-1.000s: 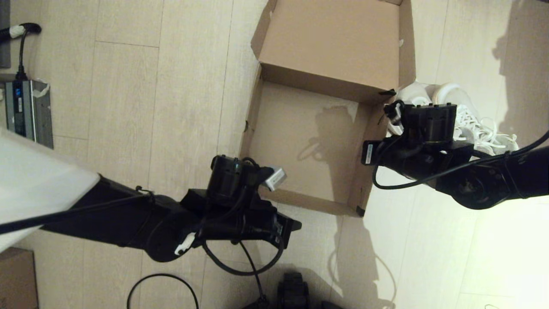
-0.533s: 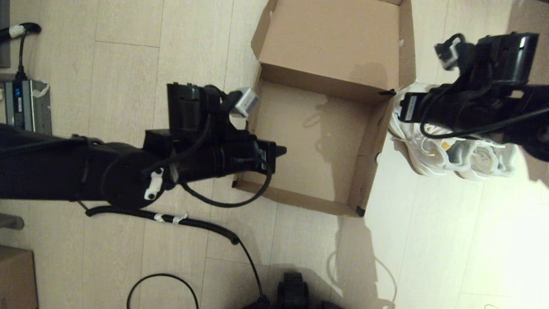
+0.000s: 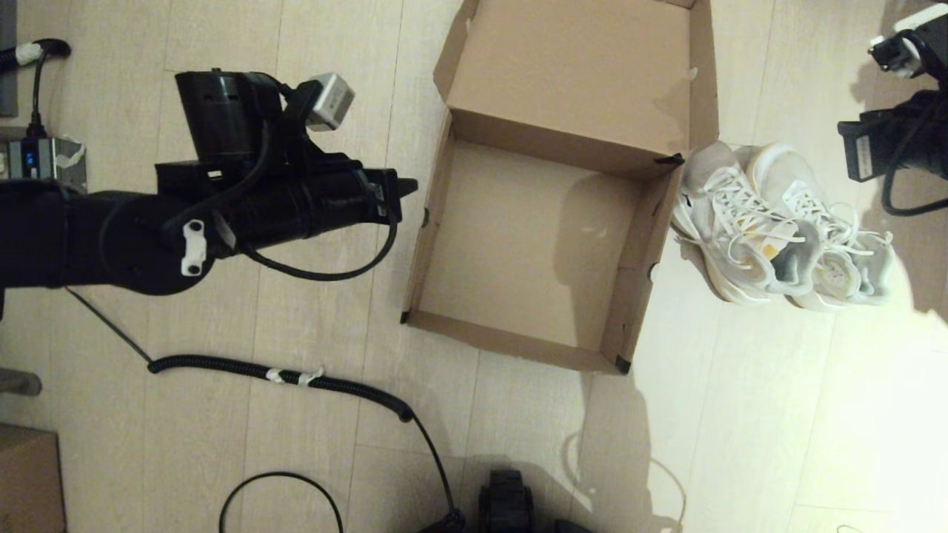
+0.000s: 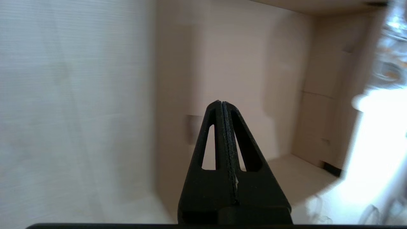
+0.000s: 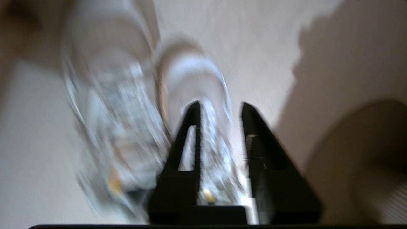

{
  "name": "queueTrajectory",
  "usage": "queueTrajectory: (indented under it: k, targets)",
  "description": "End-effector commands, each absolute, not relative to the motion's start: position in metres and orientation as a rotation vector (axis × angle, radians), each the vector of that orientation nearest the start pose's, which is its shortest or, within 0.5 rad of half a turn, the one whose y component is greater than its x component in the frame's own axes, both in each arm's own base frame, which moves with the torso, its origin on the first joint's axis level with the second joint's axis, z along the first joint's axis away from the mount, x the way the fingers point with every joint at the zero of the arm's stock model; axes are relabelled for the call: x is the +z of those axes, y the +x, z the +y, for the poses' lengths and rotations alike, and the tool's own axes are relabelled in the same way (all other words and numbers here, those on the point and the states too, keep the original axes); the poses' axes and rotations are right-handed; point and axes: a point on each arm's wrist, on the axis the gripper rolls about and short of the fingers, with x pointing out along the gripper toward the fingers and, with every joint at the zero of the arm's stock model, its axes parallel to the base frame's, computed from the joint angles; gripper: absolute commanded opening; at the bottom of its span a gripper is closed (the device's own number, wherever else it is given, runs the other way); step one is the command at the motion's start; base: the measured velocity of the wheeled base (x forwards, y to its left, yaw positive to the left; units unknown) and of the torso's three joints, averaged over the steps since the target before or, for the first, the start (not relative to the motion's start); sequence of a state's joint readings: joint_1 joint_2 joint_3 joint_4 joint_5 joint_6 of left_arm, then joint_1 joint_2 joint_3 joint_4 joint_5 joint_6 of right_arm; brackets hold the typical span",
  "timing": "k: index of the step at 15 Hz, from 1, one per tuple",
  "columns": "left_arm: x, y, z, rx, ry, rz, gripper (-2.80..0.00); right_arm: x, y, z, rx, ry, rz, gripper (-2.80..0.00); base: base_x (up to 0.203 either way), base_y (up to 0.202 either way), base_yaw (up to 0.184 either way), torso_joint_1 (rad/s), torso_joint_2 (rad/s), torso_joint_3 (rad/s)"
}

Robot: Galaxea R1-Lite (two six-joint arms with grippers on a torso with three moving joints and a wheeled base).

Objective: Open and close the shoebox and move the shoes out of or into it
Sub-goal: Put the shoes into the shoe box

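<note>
In the head view, the shoebox (image 3: 529,244) stands open on the floor (image 3: 222,414), its lid folded back and its inside bare. The shoes (image 3: 778,226) stand side by side on the floor, just beside the box's right wall. The left arm is left of the box, apart from it. The right arm shows only at the upper right edge, above the shoes.

In the left wrist view, the left gripper (image 4: 222,106) has its fingers pressed together with nothing between them; the box's inside lies ahead of it.

In the right wrist view, the right gripper (image 5: 219,109) has its fingers apart, holding nothing, with the shoes (image 5: 133,105) below it.
</note>
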State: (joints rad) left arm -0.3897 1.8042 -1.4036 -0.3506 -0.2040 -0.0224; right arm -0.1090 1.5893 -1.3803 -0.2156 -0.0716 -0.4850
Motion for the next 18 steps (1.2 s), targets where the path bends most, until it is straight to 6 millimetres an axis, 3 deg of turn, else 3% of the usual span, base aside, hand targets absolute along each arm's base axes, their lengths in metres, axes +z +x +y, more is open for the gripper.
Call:
queueTrajectory:
  k: [1,6,11,14,18]
  targets:
    - [0.292,0.337,-0.126,-0.556,-0.019,0.042,-2.8,0.34,0.266,-0.05,-0.221,-0.549,0.086,0.0,0.0,0.0,0.0,0.0,0.0,0.0]
    - [0.289,0.34,-0.123,-0.548,-0.018,0.05,-2.8,0.293,0.239,-0.088,-0.245,-0.544,0.281,0.0,0.0,0.0,0.0,0.0,0.0,0.0]
    - [0.284,0.343,-0.126,-0.58,-0.012,0.064,-2.8,0.237,0.229,-0.1,-0.239,-0.449,0.447,0.0,0.0,0.0,0.0,0.0,0.0,0.0]
    - [0.283,0.342,-0.128,-0.593,-0.01,0.079,-2.8,0.205,0.234,-0.103,-0.223,-0.355,0.466,0.0,0.0,0.0,0.0,0.0,0.0,0.0]
    - [0.281,0.34,-0.127,-0.607,0.005,0.108,-2.8,0.166,0.263,-0.114,-0.2,-0.329,0.423,0.0,0.0,0.0,0.0,0.0,0.0,0.0]
